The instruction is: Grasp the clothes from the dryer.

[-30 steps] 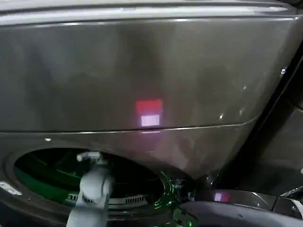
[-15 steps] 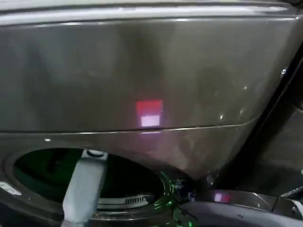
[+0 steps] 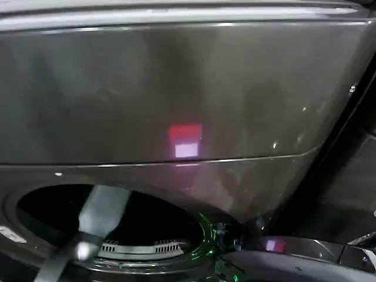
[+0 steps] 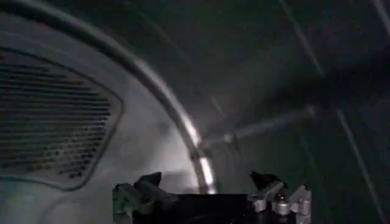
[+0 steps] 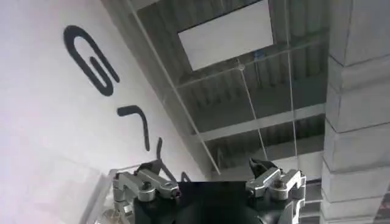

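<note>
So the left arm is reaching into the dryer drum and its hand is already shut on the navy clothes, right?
Not quite. The left arm does reach into the dryer drum, but the left wrist view shows the left hand open, fingers apart, nothing between them, facing the drum's wall.

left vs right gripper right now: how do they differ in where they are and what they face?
The left gripper is inside the dryer, its arm reaching through the round mouth; the right gripper is outside it, parked. The left faces the dark drum wall and a perforated panel; the right points up at a ceiling and a lettered white wall. Shared: both stand open, holding nothing.
</note>
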